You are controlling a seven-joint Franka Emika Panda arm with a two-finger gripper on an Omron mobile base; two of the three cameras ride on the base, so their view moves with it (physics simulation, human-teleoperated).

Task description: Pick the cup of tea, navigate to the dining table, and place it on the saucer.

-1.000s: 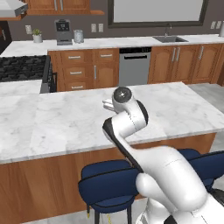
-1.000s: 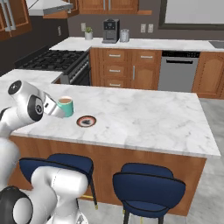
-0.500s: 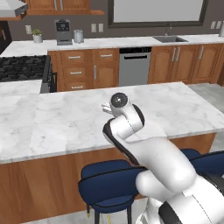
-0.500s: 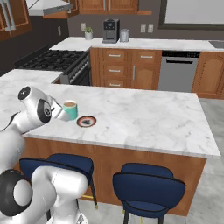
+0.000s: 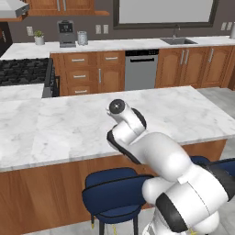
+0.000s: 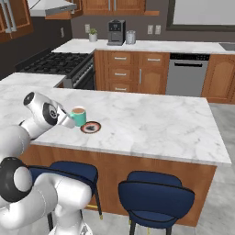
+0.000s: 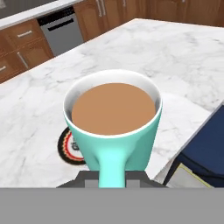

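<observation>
- The gripper (image 7: 112,177) sat at the bottom centre of the hand view, jaws drawn in tight on the handle of the cup of tea (image 7: 113,120), which it held upright
- In the right base view the gripper (image 6: 69,120) showed at centre left, at the end of the white arm, with the cup of tea (image 6: 78,116) carried just to its right
- The cup was teal with a pale rim and brown liquid nearly to the brim, level in the hand view
- It hung above the dining table (image 6: 151,124), over the near left part of the marble top in the right base view
- The saucer (image 6: 91,127), small, round and dark with a patterned rim, lay on the table just right of and below the cup in the right base view; in the hand view the saucer (image 7: 69,146) peeked out at the cup's lower left, partly hidden behind it
- Whether the cup's base touched the saucer could not be told
- Blue stools (image 6: 156,197) stood along the table's near edge at the bottom of the right base view
- In the left base view the arm covered the cup, with the dining table (image 5: 55,128) across mid-frame
</observation>
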